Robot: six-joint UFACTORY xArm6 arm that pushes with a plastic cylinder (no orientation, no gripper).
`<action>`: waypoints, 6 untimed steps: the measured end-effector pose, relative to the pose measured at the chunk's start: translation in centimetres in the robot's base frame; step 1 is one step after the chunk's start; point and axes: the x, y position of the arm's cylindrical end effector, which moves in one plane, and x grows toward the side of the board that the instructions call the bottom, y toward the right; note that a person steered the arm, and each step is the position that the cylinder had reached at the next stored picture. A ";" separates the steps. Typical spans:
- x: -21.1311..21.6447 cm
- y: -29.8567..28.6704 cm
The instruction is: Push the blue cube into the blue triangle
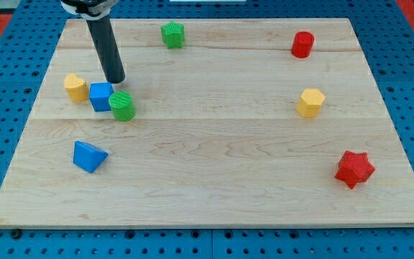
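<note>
blue cube (pixel 100 96) upright at view's left, blue triangle (pixel 89 156) below, apart

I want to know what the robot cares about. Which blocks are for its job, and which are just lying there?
For the job:
blue cube
blue triangle
my tip, just above the cube toward the view's top

Just lying about:
green cylinder, touching the cube
yellow block
green star
red cylinder
yellow hexagon
red star

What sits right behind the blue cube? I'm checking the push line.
My tip stands just behind the blue cube, toward the view's top. Whether they touch is unclear; the cube's rear face is hidden.
</note>
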 end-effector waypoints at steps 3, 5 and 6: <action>7.5 -5.5; 12.1 -7.6; 11.7 -3.9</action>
